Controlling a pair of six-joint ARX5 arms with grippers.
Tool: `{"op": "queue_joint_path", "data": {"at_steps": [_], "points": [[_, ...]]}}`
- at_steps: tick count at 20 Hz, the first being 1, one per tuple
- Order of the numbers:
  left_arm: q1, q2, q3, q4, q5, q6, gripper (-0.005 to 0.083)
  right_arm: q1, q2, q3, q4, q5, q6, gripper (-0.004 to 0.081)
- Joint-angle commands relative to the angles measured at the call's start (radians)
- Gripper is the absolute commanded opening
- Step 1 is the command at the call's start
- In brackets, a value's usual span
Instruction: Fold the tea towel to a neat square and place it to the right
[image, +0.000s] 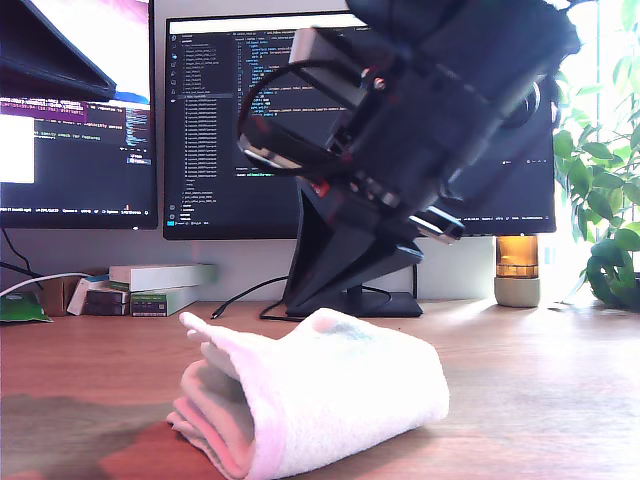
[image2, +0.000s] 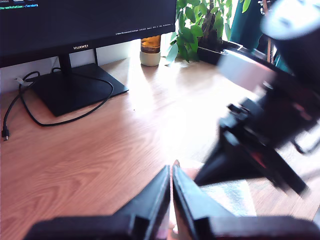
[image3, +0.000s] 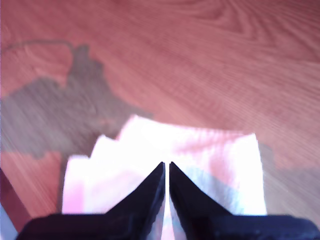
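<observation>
Tea towel (image: 315, 395): folded bundle on the desk (image: 540, 400), directly beneath my second gripper (image3: 166, 167), jaws narrowed to a slit, holding nothing. My first gripper (image2: 171, 172): likewise nearly closed, empty, just beside the bundle.

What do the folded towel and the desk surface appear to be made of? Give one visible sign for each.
The tea towel: soft terry-like cloth, judging by its fuzzy nap and plump rounded folds. The desk: wood or wood-look laminate with a smooth finish; grain lines show, but which it is cannot be told.
</observation>
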Motion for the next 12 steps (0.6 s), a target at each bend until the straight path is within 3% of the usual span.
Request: {"op": "queue_joint_path", "data": {"at_steps": [1, 7, 12], "points": [[-0.002, -0.002, -0.012, 0.005, 0.001, -0.002, -0.0019, -0.017, 0.049, 0.017, -0.035, -0.029, 0.004, -0.0013], [-0.002, -0.002, -0.012, 0.005, 0.001, -0.003, -0.0019, -0.044, 0.124, 0.065, -0.126, -0.152, -0.047, -0.0013], [-0.002, -0.002, -0.012, 0.004, 0.000, -0.003, -0.0019, -0.058, 0.127, 0.080, -0.104, -0.147, -0.061, -0.0013]]}}
